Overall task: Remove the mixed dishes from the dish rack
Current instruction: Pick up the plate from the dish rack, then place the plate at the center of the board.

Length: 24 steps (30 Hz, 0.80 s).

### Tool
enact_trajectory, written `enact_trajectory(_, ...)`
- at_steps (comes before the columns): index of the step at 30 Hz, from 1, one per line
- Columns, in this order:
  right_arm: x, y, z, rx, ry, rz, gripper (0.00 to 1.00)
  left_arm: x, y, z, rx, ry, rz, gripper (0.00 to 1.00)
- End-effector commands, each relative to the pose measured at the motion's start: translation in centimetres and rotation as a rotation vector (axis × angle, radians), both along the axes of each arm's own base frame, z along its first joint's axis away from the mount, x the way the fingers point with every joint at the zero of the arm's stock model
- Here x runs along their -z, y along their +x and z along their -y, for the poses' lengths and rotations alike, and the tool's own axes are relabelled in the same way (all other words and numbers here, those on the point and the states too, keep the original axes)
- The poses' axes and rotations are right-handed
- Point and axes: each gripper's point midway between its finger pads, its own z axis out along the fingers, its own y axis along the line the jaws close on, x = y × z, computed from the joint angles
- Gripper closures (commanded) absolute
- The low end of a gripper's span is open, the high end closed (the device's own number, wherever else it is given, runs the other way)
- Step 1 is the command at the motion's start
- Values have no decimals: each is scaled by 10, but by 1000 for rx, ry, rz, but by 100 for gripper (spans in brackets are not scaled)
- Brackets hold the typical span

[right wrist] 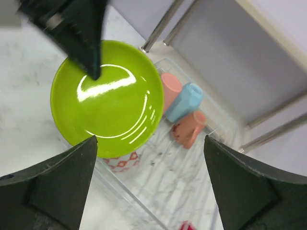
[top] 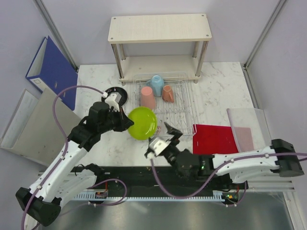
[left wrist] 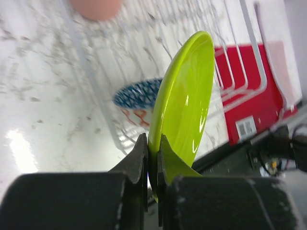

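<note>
My left gripper (top: 125,120) is shut on the rim of the lime-green plate (top: 142,123) and holds it tilted above the near left corner of the silver wire dish rack (top: 184,103). In the left wrist view the jaws (left wrist: 152,143) pinch the plate (left wrist: 187,105) edge-on, with the patterned bowl (left wrist: 136,96) in the rack behind it. The pink cup (top: 147,97), light blue cup (top: 157,84) and terracotta mug (top: 168,94) lie in the rack. The dark plate (top: 117,95) lies on the table left of the rack. My right gripper (top: 170,132) is open and empty, just near of the rack; its view shows the plate (right wrist: 108,98), the bowl (right wrist: 122,160) and the cups.
A beige two-tier shelf (top: 160,28) stands behind the rack. A red board (top: 214,139) and a clear container (top: 247,127) lie to the right. A blue binder (top: 53,67) and grey panel (top: 38,124) are at the left.
</note>
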Motion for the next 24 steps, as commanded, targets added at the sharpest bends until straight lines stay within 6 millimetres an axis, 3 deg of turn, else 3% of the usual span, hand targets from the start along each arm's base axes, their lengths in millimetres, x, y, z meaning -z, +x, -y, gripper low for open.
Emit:
enact_trajectory(1, -58, 27, 37, 87, 569, -326, 2, -46, 48, -33, -256, -75, 90, 98)
enact_trajectory(2, -62, 39, 50, 105, 623, -340, 2, -53, 63, -56, -350, -96, 93, 98)
enact_trajectory(4, -79, 39, 65, 62, 779, -393, 2, -62, 77, -73, -427, -179, 82, 98)
enact_trajectory(5, -81, 44, 75, 83, 799, -389, 2, -62, 88, -97, -512, -194, 75, 98)
enact_trajectory(7, -93, 43, 87, 78, 834, -381, 2, -52, 104, -113, -593, -199, 20, 98)
enact_trajectory(11, -96, 43, 98, 88, 838, -382, 2, -49, 136, -143, -719, -289, 26, 98)
enact_trajectory(13, -96, 41, 99, 84, 859, -400, 2, -31, 155, -146, -736, -321, -41, 98)
enact_trajectory(15, -93, 40, 97, 74, 854, -419, 2, -28, 175, -150, -736, -351, -38, 98)
enact_trajectory(16, -91, 40, 95, 66, 854, -434, 2, -13, 188, -151, -737, -355, -67, 98)
enact_trajectory(18, -90, 36, 87, 27, 858, -466, 2, -9, 207, -151, -724, -381, -54, 98)
enact_trajectory(19, -89, 36, 86, 24, 855, -474, 2, 7, 218, -151, -721, -379, -90, 98)
enact_trajectory(20, -89, 36, 86, 23, 856, -480, 2, 6, 227, -150, -705, -390, -73, 98)
enact_trajectory(22, -85, 35, 84, 17, 838, -488, 2, 11, 240, -148, -676, -389, -84, 98)
enact_trajectory(24, -84, 36, 87, 22, 835, -485, 2, 27, 250, -151, -678, -362, -108, 98)
